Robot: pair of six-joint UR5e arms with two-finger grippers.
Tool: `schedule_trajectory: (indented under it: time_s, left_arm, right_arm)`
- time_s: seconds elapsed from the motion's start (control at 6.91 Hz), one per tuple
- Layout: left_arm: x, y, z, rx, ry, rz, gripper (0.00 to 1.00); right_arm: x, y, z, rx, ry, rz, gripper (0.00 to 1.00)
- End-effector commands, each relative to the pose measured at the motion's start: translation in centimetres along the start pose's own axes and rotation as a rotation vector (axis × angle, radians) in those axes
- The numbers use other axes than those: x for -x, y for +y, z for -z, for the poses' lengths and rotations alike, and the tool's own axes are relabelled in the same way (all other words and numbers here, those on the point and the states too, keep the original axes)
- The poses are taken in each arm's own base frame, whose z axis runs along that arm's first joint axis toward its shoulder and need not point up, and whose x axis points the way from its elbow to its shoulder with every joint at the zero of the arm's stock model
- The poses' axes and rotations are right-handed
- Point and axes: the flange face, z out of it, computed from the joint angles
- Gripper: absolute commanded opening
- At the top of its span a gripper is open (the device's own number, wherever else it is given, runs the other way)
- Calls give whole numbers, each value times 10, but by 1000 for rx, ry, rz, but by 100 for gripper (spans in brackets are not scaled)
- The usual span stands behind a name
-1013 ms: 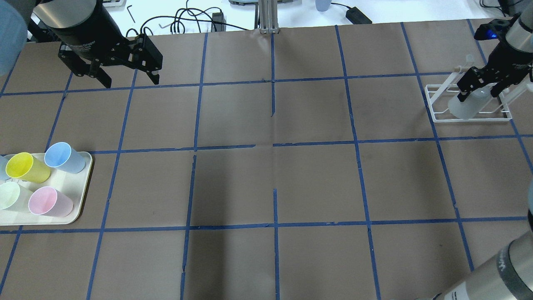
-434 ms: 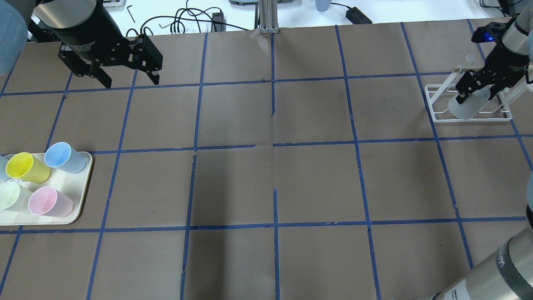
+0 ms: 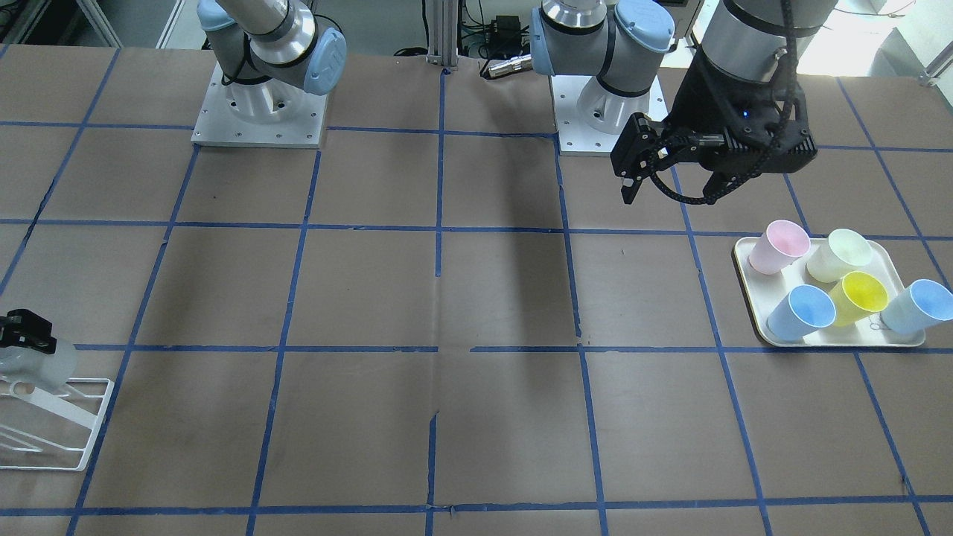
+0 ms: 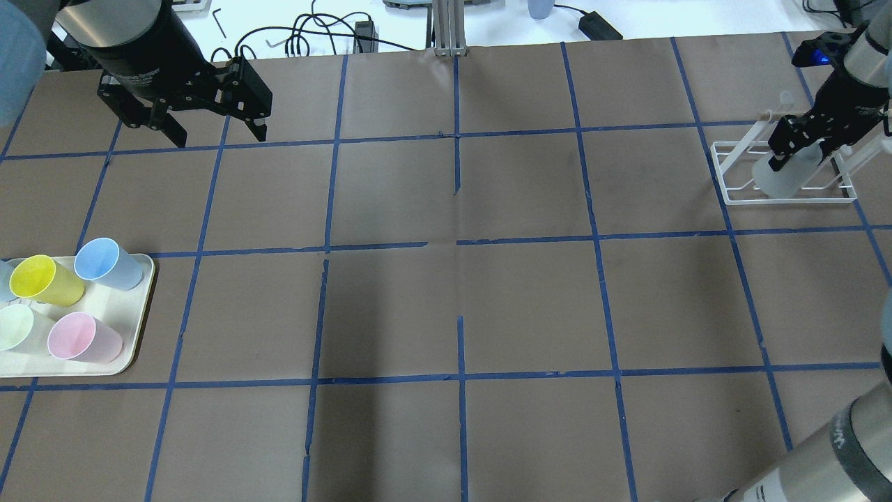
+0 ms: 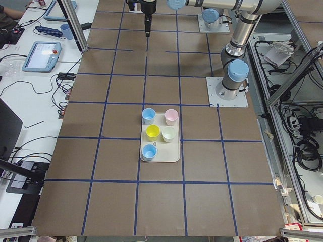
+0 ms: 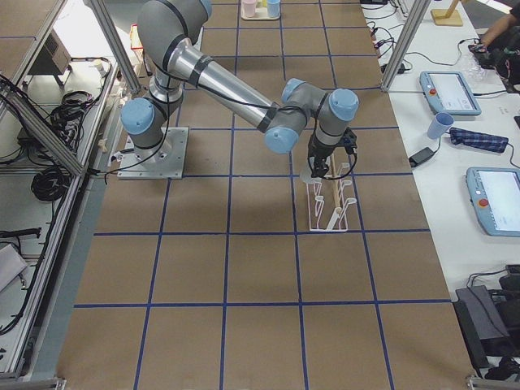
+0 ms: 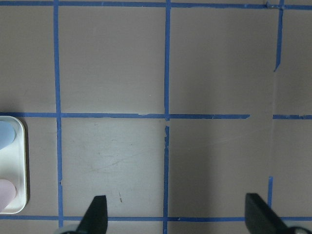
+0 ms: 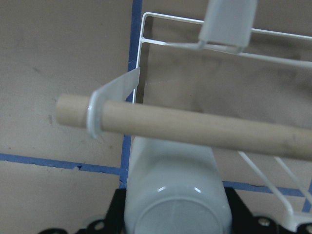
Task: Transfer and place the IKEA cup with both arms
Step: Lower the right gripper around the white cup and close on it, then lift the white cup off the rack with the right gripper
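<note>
The pale grey IKEA cup [image 4: 784, 176] is at the white wire rack [image 4: 732, 192] at the table's far right. My right gripper [image 4: 801, 146] is shut on the cup, one finger on each side. In the right wrist view the cup's closed base [image 8: 175, 212] faces the camera, with the rack's wooden peg [image 8: 195, 124] crossing just beyond it. The cup [image 3: 41, 363] and the gripper [image 3: 26, 333] also show at the left edge of the front-facing view. My left gripper [image 4: 216, 136] is open and empty, high over the far left of the table [image 7: 176, 217].
A cream tray [image 4: 136, 314] at the left edge holds yellow [image 4: 42, 279], light blue [image 4: 104, 261], pink [image 4: 80, 336] and pale green [image 4: 17, 328] cups. Cables and a power brick lie beyond the far edge. Blue tape lines grid the brown table.
The right gripper has shifted slightly at the rack and drawn in around the grey cup, which moved a little with it. The left arm has not moved.
</note>
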Motion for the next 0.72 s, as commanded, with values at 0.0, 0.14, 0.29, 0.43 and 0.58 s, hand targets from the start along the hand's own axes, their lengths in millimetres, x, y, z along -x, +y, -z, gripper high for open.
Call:
schedule_trajectory:
  time_s: [0.0,0.14,0.29,0.43,0.58]
  left_arm:
    - [0,0,0,0,0,0,100]
    - [0,0,0,0,2,0,100]
    - [0,0,0,0,2,0,100]
    - [0,0,0,0,3,-3,100]
    - [0,0,0,0,3,-3,100]
  right_arm:
    - [-1,-1,9,-14,7,5,43]
    - [-1,-1,28,-24,17,8,43]
    - [2,6,54,-20,18,8,40]
    - [11,20,81,-17,17,5,38]
    - [23,39,108,-13,15,7,37]
